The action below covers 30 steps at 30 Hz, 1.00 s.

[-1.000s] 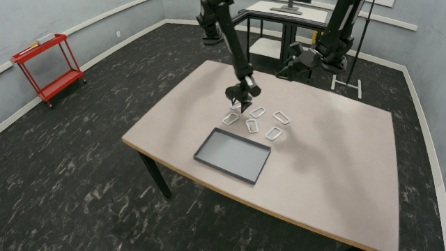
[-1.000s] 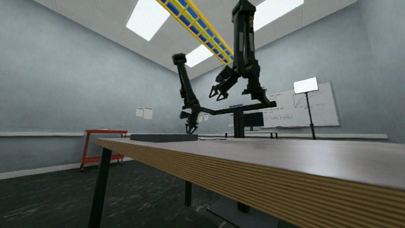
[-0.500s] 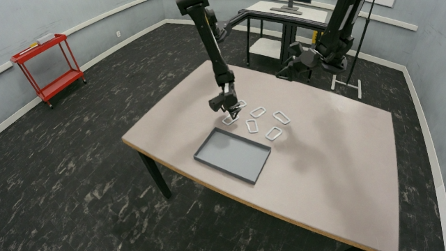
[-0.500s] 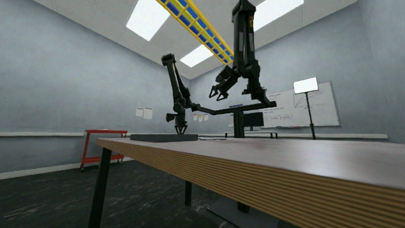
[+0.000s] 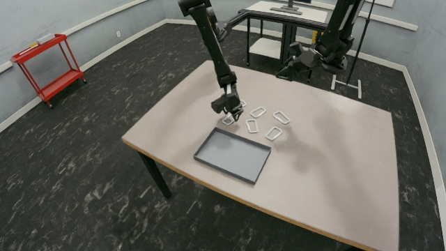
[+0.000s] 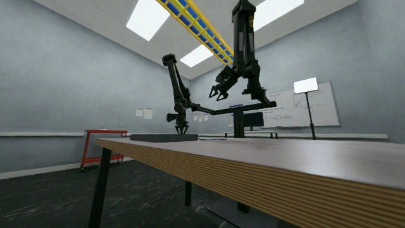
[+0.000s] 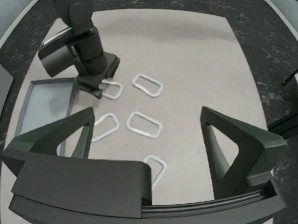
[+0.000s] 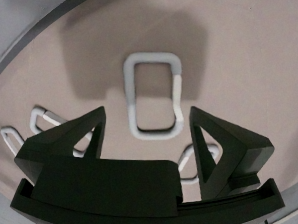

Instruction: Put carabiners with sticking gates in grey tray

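Several white carabiners lie flat in a loose cluster on the table, among them one at the cluster's left [image 5: 228,120], one in the middle [image 5: 251,125] and one at the right [image 5: 281,117]. The grey tray [image 5: 233,154] sits just in front of them and holds nothing. My right gripper [image 5: 234,116] is low over the left carabiner. In the right wrist view its part-open fingers stand on either side of that carabiner [image 8: 153,96], which lies on the table. My left gripper [image 5: 283,71] is open and empty, high above the table's far edge.
The tray's rim [image 8: 67,10] lies close in front of the right gripper. From the left wrist view the cluster [image 7: 144,124] and the tray [image 7: 47,106] lie far below. A red cart [image 5: 49,66] stands off by the wall, and a black stand is behind the table.
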Available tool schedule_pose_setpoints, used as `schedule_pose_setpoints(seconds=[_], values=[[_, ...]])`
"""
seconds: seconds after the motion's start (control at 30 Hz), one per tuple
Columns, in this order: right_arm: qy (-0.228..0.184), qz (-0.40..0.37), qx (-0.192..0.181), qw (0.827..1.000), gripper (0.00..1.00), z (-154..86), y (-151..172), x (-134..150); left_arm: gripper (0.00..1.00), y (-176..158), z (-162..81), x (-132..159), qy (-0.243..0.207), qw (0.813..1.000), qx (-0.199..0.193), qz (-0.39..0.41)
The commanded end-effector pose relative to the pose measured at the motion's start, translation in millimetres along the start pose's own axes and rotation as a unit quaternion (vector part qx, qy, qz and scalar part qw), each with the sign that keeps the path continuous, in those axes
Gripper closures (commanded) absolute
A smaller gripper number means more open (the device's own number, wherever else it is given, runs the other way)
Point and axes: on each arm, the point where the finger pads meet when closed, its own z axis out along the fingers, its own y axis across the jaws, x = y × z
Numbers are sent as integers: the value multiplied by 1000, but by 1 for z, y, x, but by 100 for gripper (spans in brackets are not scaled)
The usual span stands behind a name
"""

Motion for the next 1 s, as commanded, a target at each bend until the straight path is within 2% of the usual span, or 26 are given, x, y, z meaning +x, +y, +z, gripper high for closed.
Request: schedule_pose_setpoints(seconds=[0.0, 0.27, 0.57, 0.63, 0.97], values=[[1, -4, 5, 1000, 21, 13, -6, 0, 0, 0, 0, -1, -2, 1000, 0, 5], [2, -10, 3, 1000, 21, 21, -2, 4, 0, 0, 0, -1, -2, 1000, 0, 5], [0, -4, 0, 1000, 21, 14, 1, 0, 0, 0, 0, -1, -2, 1000, 0, 5], [0, -4, 0, 1000, 44, 14, 1, 0, 0, 0, 0, -1, -2, 1000, 0, 5], [0, -4, 0, 1000, 55, 14, 1, 0, 0, 0, 0, -1, -2, 1000, 0, 5]])
